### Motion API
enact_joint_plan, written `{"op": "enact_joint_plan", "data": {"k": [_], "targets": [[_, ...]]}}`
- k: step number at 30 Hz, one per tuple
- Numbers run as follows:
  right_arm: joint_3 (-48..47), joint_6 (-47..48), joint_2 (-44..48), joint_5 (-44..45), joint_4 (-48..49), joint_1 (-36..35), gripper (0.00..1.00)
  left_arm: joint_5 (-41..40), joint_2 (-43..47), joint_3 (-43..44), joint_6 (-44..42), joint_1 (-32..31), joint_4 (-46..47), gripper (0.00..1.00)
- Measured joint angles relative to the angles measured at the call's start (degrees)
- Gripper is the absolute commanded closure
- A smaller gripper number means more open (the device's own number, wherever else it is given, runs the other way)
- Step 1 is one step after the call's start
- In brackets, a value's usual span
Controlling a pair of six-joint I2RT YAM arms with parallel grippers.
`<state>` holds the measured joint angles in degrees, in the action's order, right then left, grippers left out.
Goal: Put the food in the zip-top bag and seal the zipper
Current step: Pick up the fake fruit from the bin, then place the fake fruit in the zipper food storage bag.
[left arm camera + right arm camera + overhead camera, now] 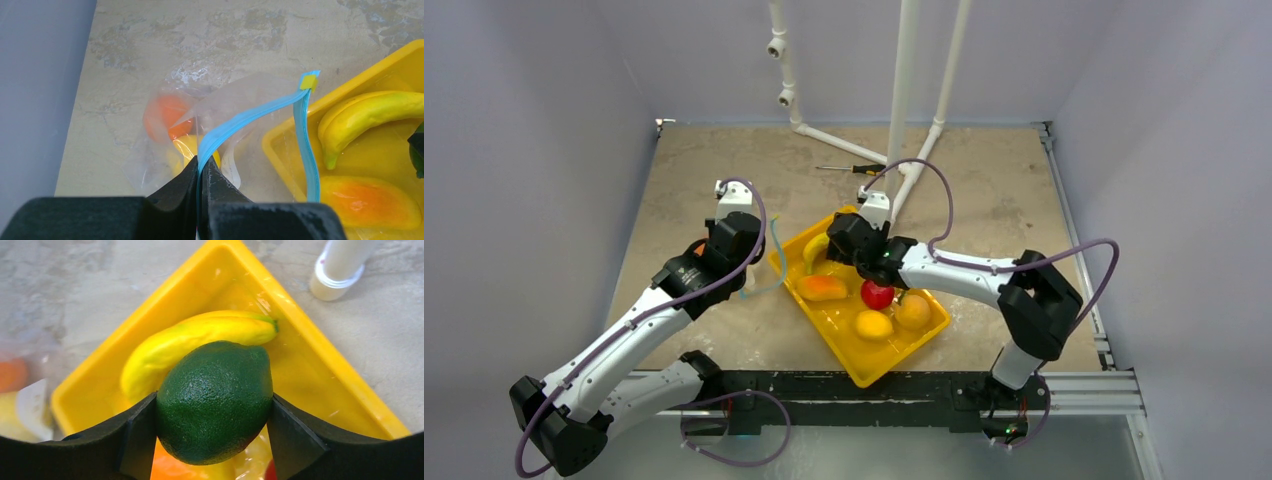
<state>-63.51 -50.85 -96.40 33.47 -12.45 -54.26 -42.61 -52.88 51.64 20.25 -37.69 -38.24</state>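
Note:
My right gripper [212,407] is shut on the dark green avocado [216,399] and holds it above the yellow tray [320,340], over the banana [200,337]. My left gripper [202,167] is shut on the teal-blue zipper [250,112] of the clear zip-top bag [200,100], holding its mouth open beside the tray's left edge. An orange [167,115] and a lemon [187,147] lie inside the bag. In the top view the tray [864,368] holds the banana [814,250], mango [822,288], red apple [876,294], a lemon [873,325] and a peach-coloured fruit [913,311].
A black-and-yellow screwdriver [849,169] lies on the table behind the tray. White pipes [904,90] rise from the table at the back centre; one pipe end [337,270] stands close behind the tray. Walls enclose the table on three sides.

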Motion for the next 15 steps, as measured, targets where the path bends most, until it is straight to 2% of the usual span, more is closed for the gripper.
{"op": "enact_joint_plan", "data": {"k": [7,15], "targets": [[-0.9,2.8,3.9,-2.0,2.7,-3.6,0.63,0.0,0.0,0.0,-0.2,0.0,0.0,1.00],[2.7,11.1,14.3,-10.8,15.1,-4.3,0.63,0.0,0.1,0.0,-0.3,0.0,0.0,1.00]]}}
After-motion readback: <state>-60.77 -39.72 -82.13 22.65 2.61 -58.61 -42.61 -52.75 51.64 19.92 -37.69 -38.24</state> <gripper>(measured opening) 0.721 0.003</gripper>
